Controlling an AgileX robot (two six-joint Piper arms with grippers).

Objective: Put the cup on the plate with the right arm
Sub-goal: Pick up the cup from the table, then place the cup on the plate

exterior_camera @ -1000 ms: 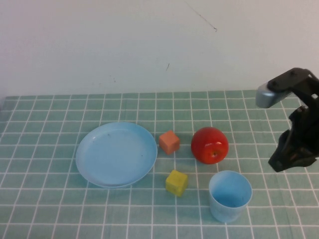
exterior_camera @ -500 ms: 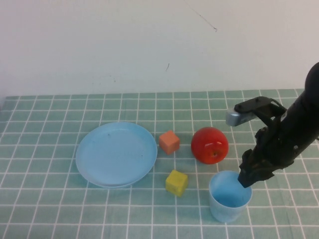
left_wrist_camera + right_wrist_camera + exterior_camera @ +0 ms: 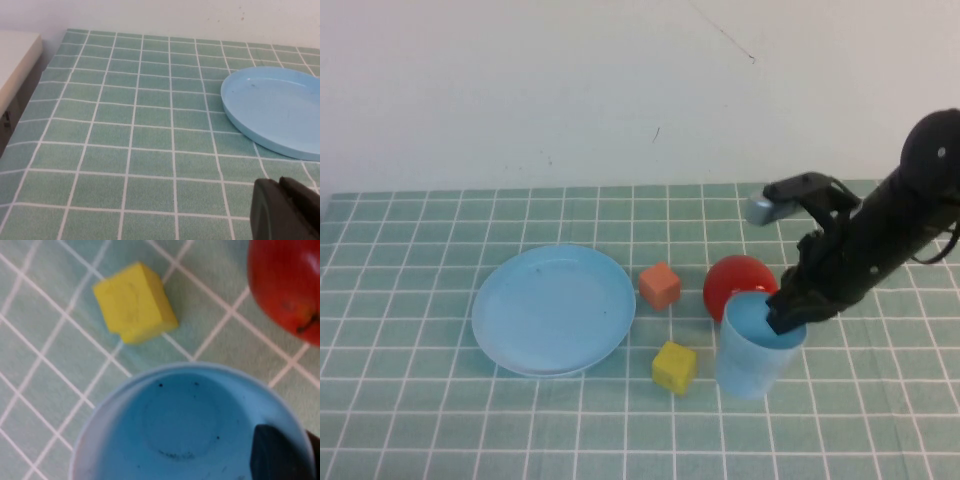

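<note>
The light blue cup [image 3: 745, 358] sits in front of the red apple, tilted a little and seemingly raised off the cloth. My right gripper [image 3: 788, 312] grips its right rim. In the right wrist view one finger [image 3: 277, 455] is inside the cup [image 3: 185, 425] and the other is outside the wall, so the right gripper [image 3: 300, 445] is shut on the rim. The light blue plate [image 3: 555, 308] lies to the left, empty, apart from the cup. My left gripper [image 3: 280, 184] is shut and empty, well above the cloth near the plate [image 3: 275, 110]. It is out of the high view.
A red apple [image 3: 732, 280] sits just behind the cup and touches or nearly touches it. A yellow cube [image 3: 674, 367] lies left of the cup and an orange cube [image 3: 660, 286] lies between the plate and the apple. A white wall stands behind the green checked cloth.
My right arm came down and left from the table's right side onto the cup and closed on its rim. The cup has shifted left and back toward the apple.
</note>
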